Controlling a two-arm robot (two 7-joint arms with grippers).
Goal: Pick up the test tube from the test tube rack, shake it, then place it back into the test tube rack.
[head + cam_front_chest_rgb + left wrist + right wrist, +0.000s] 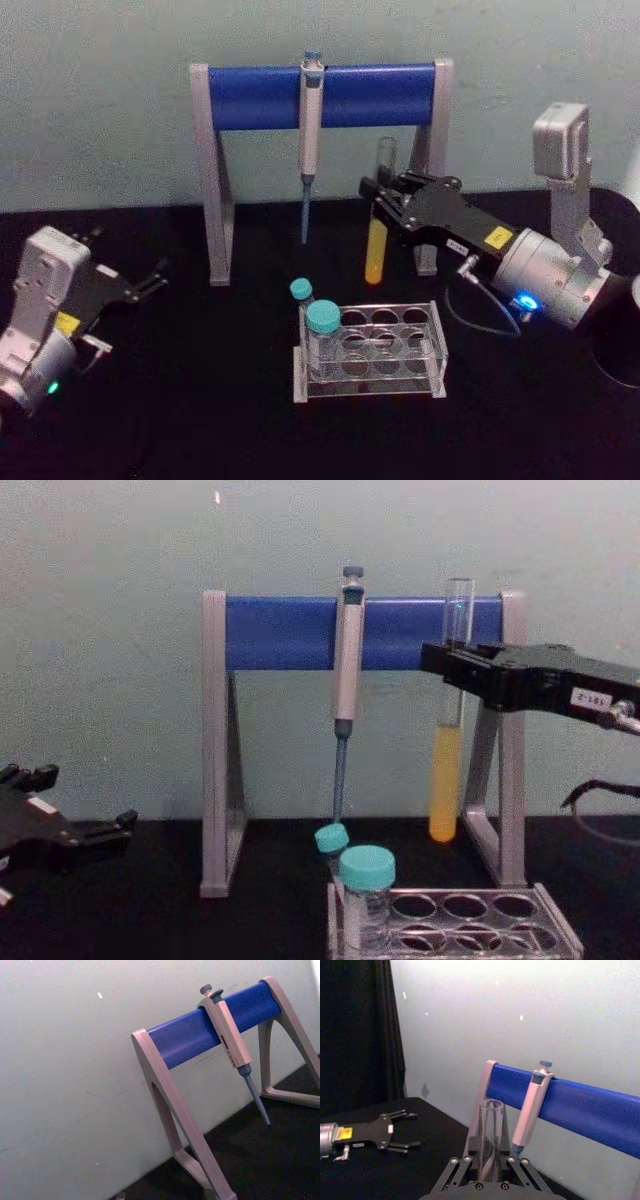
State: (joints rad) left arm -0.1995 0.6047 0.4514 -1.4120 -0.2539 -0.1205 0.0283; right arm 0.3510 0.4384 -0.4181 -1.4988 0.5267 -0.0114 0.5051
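- up off the table, the right gripper (378, 212) is clamped on the tube (376, 255) at its upper half, holding it upright.
- the tube hangs behind the rack (437, 335), out of its holes, near the stand's (320, 95) right leg.
- yellow liquid fills its lower part.
- the left gripper (152, 280) sits low at the left, fingers spread, holding nothing.

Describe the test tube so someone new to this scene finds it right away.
Start at the tall grey-and-blue pipette stand at the back. By its right leg the right gripper holds a slim clear glass test tube upright, out of the low clear plastic rack in front. Unlike the rack's short teal-capped tubes and the grey pipette hanging on the stand, it is uncapped with yellow liquid inside.
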